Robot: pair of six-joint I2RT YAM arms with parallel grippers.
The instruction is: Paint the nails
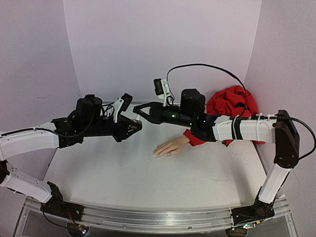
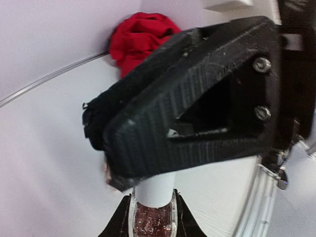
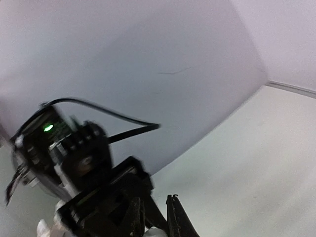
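**Hazards logged at the mid-air cap grip**

Found both arms meeting above the table. Logged the left gripper pinching the bottle by its glass body, with reddish glittery polish visible inside. Logged the right gripper pressed shut on the white cap, gripping with the fingertips only. Located the nails on the mannequin hand, lying flat on the table near the bottle but apart from it, toward the right arm's side, with the red sleeve bunched behind. Could not make out any polish on the nails at this size.

Judged the step in hand as opening the bottle. Flagged these hazards:

- Losing the cap through that shallow tip hold.
- Spinning the whole bottle in the left fingers instead of loosening the thread, given smooth glass.
- Tilting the opened bottle and spilling over the table or the hand beneath.
- Scraping the brush on the neck during an off-axis lift, leaving drips.
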